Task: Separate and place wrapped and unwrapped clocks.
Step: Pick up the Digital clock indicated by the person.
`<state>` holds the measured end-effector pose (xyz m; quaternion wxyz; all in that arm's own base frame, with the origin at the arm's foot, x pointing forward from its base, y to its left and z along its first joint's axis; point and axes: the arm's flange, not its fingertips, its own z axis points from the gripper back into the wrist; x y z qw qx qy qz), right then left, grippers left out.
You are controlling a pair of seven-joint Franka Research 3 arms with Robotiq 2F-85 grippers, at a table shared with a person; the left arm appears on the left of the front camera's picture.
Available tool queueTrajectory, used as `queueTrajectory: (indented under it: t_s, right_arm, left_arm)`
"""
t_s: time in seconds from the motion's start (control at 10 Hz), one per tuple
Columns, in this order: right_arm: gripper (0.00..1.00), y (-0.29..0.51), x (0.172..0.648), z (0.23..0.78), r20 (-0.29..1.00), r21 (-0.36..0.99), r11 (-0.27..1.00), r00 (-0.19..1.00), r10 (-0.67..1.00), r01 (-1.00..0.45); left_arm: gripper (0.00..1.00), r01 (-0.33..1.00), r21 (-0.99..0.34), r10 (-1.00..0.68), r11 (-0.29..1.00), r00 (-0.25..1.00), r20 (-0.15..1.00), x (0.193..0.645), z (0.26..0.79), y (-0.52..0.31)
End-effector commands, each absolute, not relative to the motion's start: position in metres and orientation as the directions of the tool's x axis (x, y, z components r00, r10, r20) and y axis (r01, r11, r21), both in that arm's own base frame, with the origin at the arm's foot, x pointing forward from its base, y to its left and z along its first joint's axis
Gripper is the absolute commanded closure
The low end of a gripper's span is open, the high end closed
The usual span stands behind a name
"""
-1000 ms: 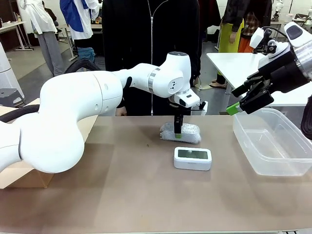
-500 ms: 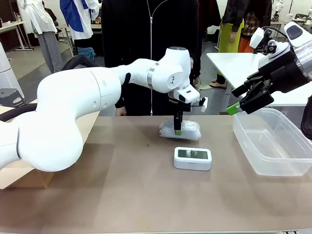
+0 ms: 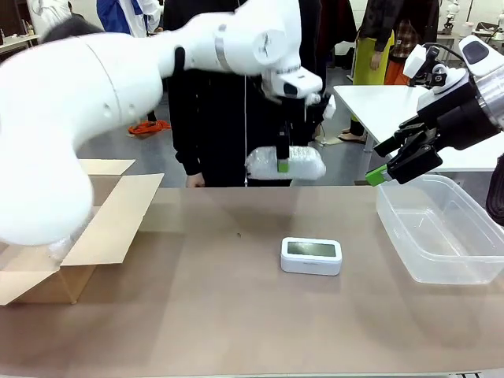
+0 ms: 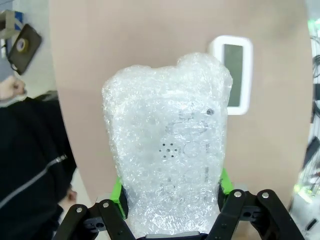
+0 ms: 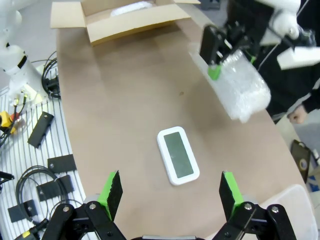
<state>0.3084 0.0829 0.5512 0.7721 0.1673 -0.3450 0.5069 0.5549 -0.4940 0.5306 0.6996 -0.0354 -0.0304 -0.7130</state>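
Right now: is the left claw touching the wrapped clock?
Touching. Left wrist view: green pads of the left claw squeeze the wrapped clock on both sides.

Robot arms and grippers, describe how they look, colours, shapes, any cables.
The left arm is glossy white with fat rounded shells and a silver ring at a joint. The left gripper and right gripper are black linkage fingers tipped with bright green pads. The right arm ends in a black wrist topped by a white camera mount with a thin black cable.

No readable text or numbers; faint print beneath padding of wrapped clock (image 4: 167, 145) illegible.
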Motion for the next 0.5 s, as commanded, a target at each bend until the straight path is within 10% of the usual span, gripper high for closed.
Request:
queueTrajectory:
  t_s: [0.0,0.4]
  right_arm:
    - [0.0,0.082,0.31,0.548,0.716,-0.078,0.413,0.237,0.656,-0.907]
    - [0.0,0.082,0.31,0.548,0.716,-0.078,0.413,0.237,0.656,-0.907]
  left_arm:
    - [0.8,0.996,-0.073,-0.991,0.06,0.068,0.113,0.5,0.523,-0.446]
    - [0.8,0.999,0.003,-0.991,0.042,0.041,0.13,0.438,0.533,-0.398]
